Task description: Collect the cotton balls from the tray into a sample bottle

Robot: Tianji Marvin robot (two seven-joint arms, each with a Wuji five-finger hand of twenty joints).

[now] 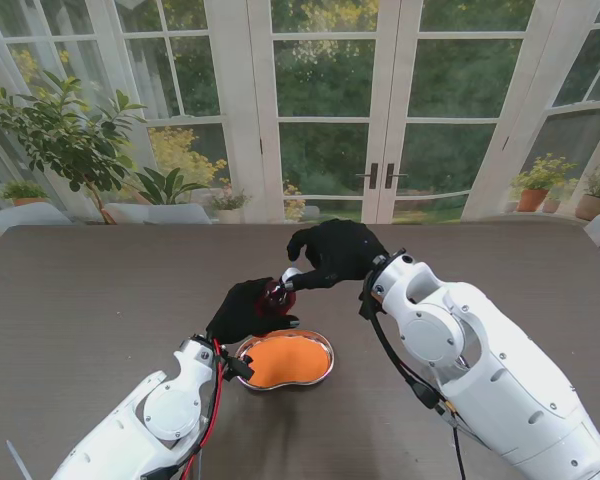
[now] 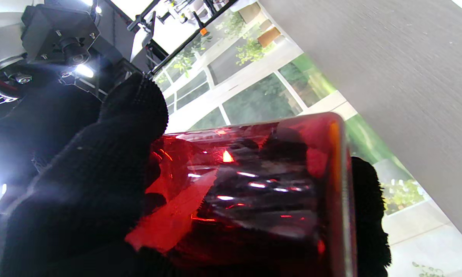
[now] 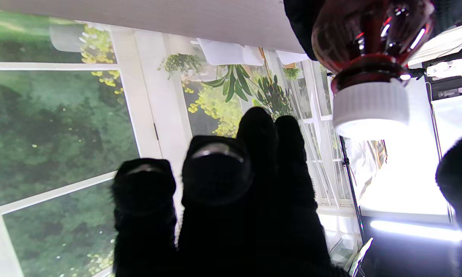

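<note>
Glass doors and potted greenery stand behind a dark brown table (image 1: 80, 300) that fills the stand's view. On it, near the robot, lies a kidney-shaped metal tray (image 1: 325, 350) with a flat layer of orange material inside; whether any cotton balls lie in it cannot be made out at this size. Just beyond the tray's far rim, on its left side, the left hand (image 1: 242, 312) in a black glove is wrapped around a red sample bottle (image 1: 275, 293), held off the table with its neck pointing toward the right hand (image 1: 332, 252). That hand, also gloved in black, sits just past the bottle on the side away from the tray, with its fingertips at the bottle's white cap (image 1: 291, 274); contact cannot be confirmed from this view. From the left wrist camera, the bottle (image 2: 254, 192) fills most of the picture as translucent red plastic, with gloved fingers (image 2: 100, 173) curled against its side and another fingertip showing past its flat base, so the grasp is firm. From the right wrist camera, the bottle (image 3: 369, 34) shows its rounded red shoulder and its ribbed white cap (image 3: 370, 107). The right hand's fingers (image 3: 215, 181) are bunched side by side and apart from the cap, and the thumb (image 3: 459, 173) sits off on the cap's other side, so this hand stands spread and holds nothing.
</note>
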